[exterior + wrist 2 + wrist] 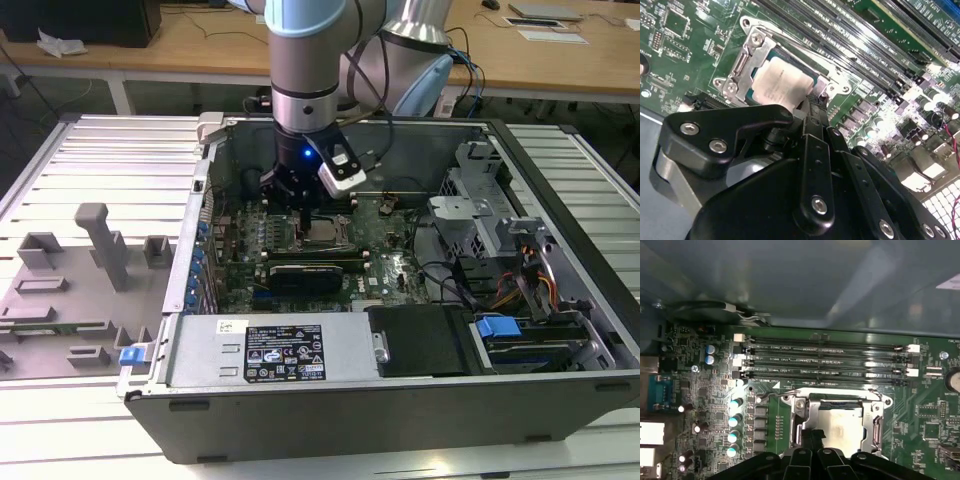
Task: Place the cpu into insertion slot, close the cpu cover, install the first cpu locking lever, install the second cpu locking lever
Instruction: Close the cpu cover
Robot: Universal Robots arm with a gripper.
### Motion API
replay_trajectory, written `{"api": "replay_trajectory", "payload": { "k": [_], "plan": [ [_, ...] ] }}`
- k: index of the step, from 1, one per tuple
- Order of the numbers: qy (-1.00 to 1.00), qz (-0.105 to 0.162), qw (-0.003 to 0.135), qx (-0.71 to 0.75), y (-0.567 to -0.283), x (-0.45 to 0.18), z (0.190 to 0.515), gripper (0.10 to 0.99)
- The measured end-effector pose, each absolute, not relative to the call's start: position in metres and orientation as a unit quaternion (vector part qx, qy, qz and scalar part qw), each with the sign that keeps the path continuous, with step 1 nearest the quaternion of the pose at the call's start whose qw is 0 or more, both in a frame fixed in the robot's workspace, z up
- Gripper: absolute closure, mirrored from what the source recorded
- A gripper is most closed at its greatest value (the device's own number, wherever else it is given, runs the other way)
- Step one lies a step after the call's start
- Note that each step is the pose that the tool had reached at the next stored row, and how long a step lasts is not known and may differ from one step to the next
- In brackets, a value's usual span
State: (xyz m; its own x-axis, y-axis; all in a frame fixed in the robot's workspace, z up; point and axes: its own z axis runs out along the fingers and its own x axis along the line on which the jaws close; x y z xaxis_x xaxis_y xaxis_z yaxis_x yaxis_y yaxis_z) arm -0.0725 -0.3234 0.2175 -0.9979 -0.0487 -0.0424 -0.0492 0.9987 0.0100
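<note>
The cpu (782,85) (840,417) lies flat in the insertion slot (325,235), its dull silver top facing up. The silver cpu cover (740,67) (807,415) lies down around it, and the chip shows through its window. A thin wire locking lever (777,394) (800,47) runs along the socket's side nearest the memory slots. My gripper (815,102) (812,432) (305,212) is low over one edge of the socket, right by the cpu's corner. Its fingers are shut together, and I see nothing between them.
Long black memory slots (830,360) run beside the socket, with a row of capacitors (734,420) near it. A black card (310,270), a drive cage (480,190), loose cables (530,280) and the case walls hem in the board. A grey fixture tray (90,260) lies at the exterior view's left.
</note>
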Motion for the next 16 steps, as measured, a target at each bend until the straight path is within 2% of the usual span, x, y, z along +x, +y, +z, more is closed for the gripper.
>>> {"api": "replay_trajectory", "payload": {
  "k": [16],
  "plan": [
    [0.999, 0.006, 0.021, -0.025, -0.324, -0.077, 0.205, 0.980]
  ]
}}
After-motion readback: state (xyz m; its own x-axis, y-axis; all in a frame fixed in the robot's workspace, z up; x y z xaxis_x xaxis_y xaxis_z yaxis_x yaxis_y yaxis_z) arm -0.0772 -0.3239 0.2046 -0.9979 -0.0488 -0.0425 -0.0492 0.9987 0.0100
